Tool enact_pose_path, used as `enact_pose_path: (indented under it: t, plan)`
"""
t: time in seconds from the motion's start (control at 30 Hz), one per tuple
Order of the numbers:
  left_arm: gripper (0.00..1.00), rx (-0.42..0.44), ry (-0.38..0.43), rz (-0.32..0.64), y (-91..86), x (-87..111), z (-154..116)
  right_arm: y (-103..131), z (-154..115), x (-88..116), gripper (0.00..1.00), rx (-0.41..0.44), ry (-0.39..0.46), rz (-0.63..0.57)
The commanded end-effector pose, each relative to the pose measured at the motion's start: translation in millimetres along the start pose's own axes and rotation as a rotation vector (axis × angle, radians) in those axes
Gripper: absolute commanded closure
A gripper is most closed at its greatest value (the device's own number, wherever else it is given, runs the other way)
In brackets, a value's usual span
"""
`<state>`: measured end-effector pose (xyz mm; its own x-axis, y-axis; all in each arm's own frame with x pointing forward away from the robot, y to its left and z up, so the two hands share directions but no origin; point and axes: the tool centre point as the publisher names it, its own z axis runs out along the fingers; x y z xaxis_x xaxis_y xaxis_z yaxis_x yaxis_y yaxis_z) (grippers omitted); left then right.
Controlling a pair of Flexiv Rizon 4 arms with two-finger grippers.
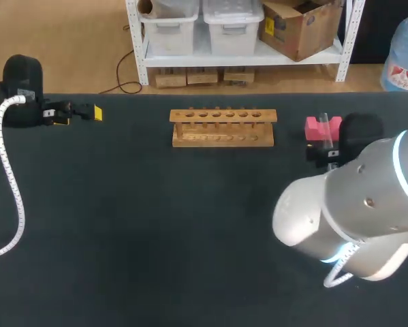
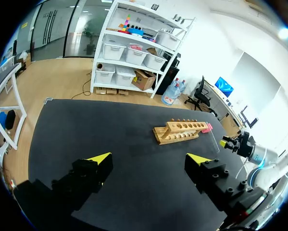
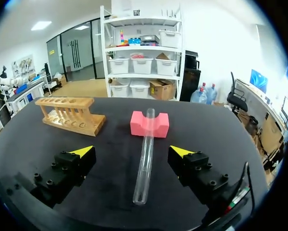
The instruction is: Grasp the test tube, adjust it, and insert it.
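Glass test tube (image 3: 144, 159) — half-hidden overhead — inside open right hand (image 3: 131, 151); left hand (image 2: 148, 158) open.

No legible text or labels

The table (image 1: 156, 225) has a dark, matte top. A clear test tube (image 3: 144, 159) lies on it between the spread fingers of the right gripper (image 3: 131, 151) and touches neither. Its rounded end is nearest the gripper, and its open end is propped in the notch of a pink block (image 3: 149, 124) just ahead. A wooden rack (image 3: 70, 114) stands ahead of that gripper, off to its left. The rack is well ahead of the left gripper (image 2: 148, 158), toward its right finger.
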<state>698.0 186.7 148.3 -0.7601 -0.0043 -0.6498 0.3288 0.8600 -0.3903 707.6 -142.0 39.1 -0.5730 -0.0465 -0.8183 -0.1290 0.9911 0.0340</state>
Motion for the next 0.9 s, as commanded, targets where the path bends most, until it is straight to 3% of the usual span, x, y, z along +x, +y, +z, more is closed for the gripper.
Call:
enact_pose_path:
  t: [0.03, 0.9]
  plan:
    - [0.00, -0.002, 0.001, -0.001, -0.4, -0.1, 0, 2, 4, 0, 0.00, 0.001, 0.015, -0.004]
    - [0.00, -0.002, 0.001, -0.001, -0.4, -0.1, 0, -2, 50, 8, 0.00, 0.008, 0.077, -0.015]
